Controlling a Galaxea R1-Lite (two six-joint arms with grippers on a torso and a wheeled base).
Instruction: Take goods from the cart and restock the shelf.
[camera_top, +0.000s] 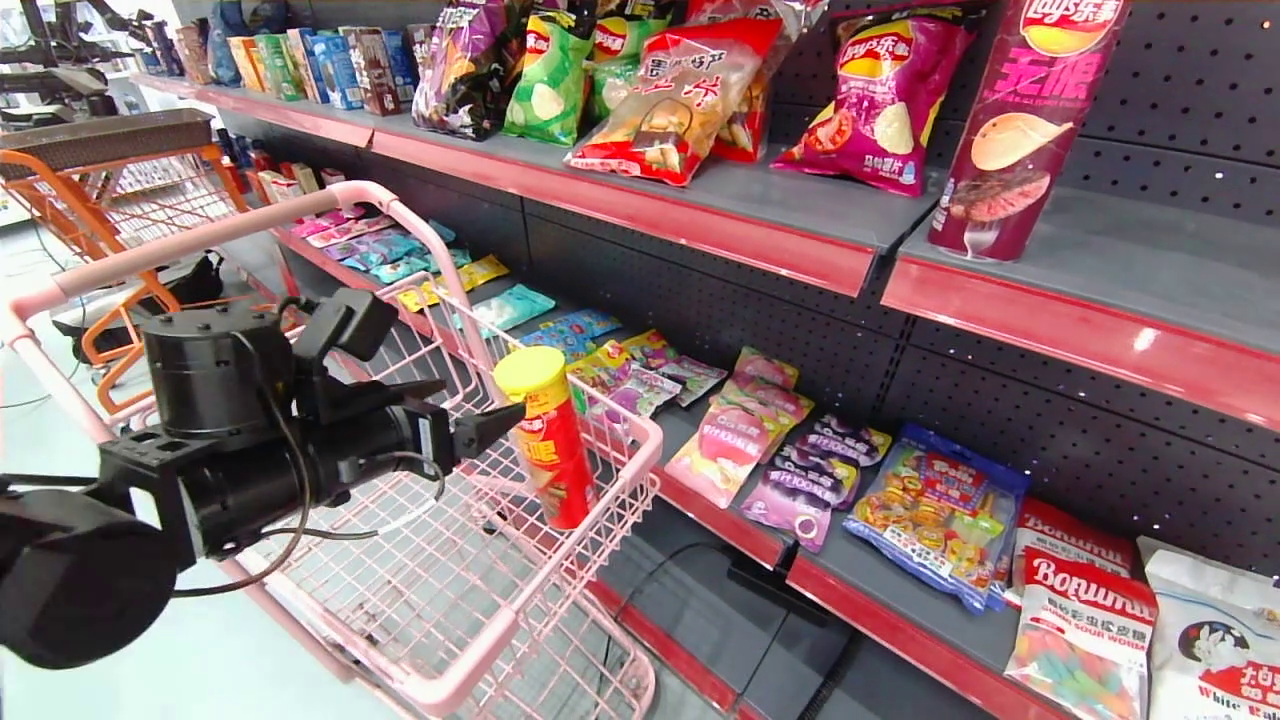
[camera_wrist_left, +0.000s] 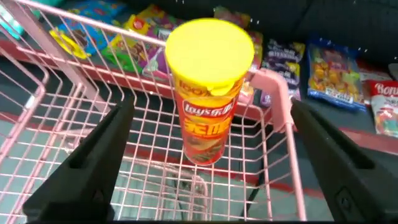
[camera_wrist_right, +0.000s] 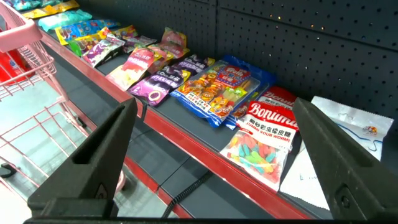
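Facing the upright yellow-lidded red crisp tube (camera_top: 548, 440) in the pink wire cart (camera_top: 560, 590), dead ahead of wide-spread fingers (camera_wrist_left: 93, 149) on the left gripper (camera_wrist_left: 211, 112); right gripper (camera_wrist_right: 211, 109) farther off, equally wide.

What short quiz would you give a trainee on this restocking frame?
1. True or false: the left gripper is shut on the yellow-lidded canister.
2. The canister stands in: A) the pink cart; B) the orange cart; C) the upper shelf.
3. Fill in: the jaws of the right gripper are ___.
Key: 1 false, the jaws stand open either side of the canister, apart from it; 2 A; 3 open.
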